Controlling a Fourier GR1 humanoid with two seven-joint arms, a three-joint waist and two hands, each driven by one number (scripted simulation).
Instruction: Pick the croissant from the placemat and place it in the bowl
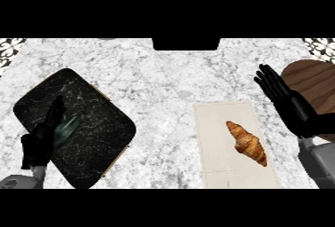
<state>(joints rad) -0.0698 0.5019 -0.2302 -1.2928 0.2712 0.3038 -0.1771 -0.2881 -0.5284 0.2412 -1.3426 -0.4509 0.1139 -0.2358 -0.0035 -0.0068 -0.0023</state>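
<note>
Croissant (247, 143) beside open right hand (288, 104)

golden-brown croissant (247, 142) lying flat, diagonal on beige placemat (222, 168); dark wooden bowl (317, 82) at right, apart.

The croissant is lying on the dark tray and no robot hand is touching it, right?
Not quite. The head view shows the croissant lying on the pale placemat, not on the dark tray. The rest is right: neither the left robot hand nor the right robot hand touches it.
</note>
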